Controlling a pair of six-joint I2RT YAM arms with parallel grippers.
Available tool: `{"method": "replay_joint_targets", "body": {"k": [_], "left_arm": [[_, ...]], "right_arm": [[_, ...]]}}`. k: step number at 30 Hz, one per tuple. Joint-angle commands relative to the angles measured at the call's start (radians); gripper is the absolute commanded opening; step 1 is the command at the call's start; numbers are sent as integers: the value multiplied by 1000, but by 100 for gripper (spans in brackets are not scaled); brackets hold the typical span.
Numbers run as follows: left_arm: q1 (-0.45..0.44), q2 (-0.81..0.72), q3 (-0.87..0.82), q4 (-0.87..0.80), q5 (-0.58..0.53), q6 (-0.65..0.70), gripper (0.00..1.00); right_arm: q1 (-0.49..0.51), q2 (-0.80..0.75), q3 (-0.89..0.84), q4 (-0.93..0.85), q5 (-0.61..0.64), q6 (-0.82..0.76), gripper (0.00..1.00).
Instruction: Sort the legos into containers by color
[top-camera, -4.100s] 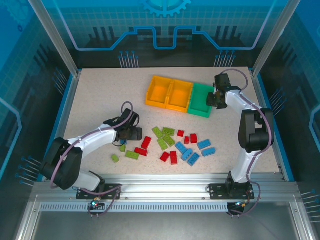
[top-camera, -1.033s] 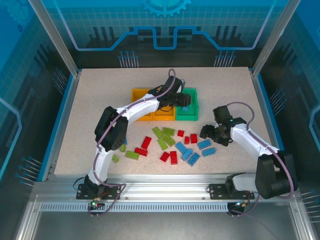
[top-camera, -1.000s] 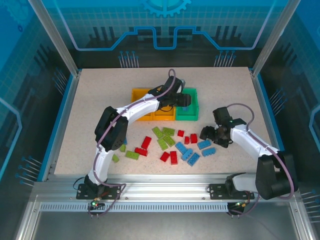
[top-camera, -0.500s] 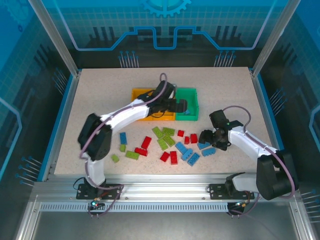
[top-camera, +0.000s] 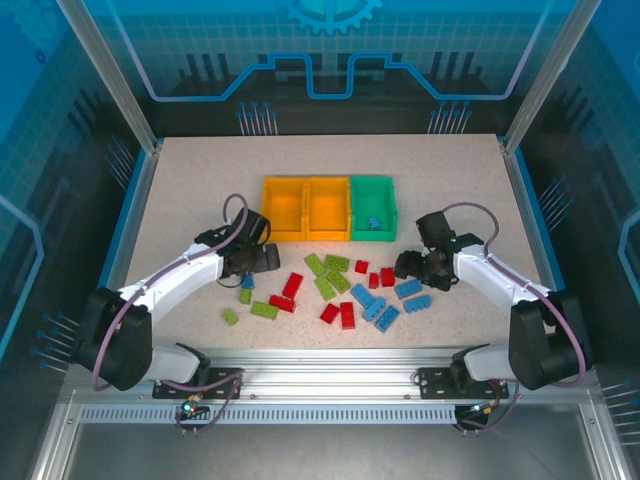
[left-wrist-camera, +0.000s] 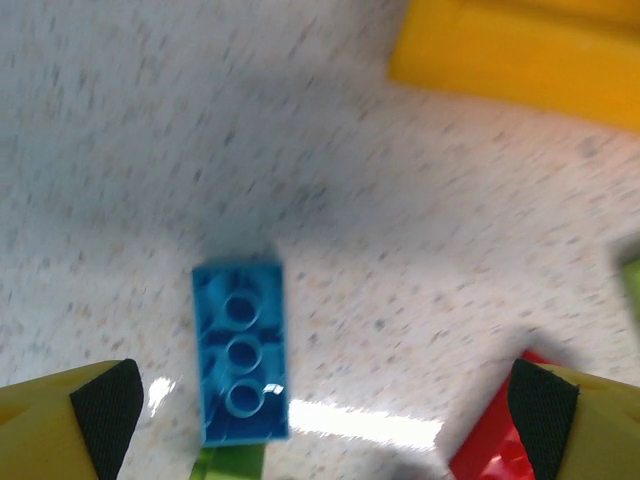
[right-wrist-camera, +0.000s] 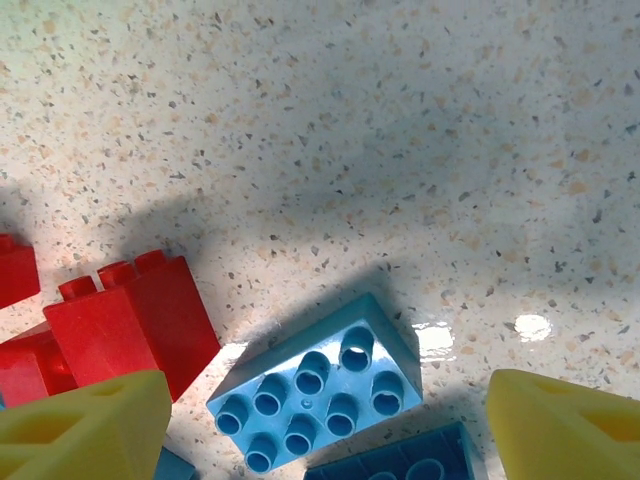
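Red, lime green and blue legos lie scattered in front of three containers: two orange bins and a green bin with one blue brick inside. My left gripper is open just above the table, with an upturned blue brick lying between its fingers, nearer the left one. My right gripper is open low over a light blue brick, fingers either side, not touching it.
A red brick lies by my left gripper's right finger and a green one under the blue brick's near end. Red bricks and a darker blue brick crowd the light blue one. An orange bin's corner is ahead.
My left arm has pulled back from the green bin to the table left of the pile, its gripper now open; a blue brick stays in the bin. My right gripper edged left over the blue bricks.
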Motion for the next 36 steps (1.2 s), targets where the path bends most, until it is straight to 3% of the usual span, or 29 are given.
{"method": "replay_joint_targets", "body": {"k": [1, 8, 16, 23, 27, 30, 36], "left_arm": [[12, 11, -38, -18, -30, -54, 97], [51, 102, -80, 65, 18, -50, 89], [99, 174, -78, 156, 80, -15, 73], [99, 196, -43, 176, 96, -2, 44], [96, 165, -18, 166, 94, 3, 40], [64, 141, 31, 160, 91, 9, 39], [-94, 215, 302, 104, 21, 72, 39]], "right_arm": [[10, -6, 17, -13, 20, -15, 85], [2, -29, 0, -23, 29, -18, 85], [-7, -40, -10, -43, 34, -6, 85], [-7, -51, -11, -44, 32, 7, 85], [-7, -64, -15, -42, 34, 9, 85], [3, -74, -16, -19, 19, -9, 84], [54, -97, -1, 20, 9, -57, 84]]}}
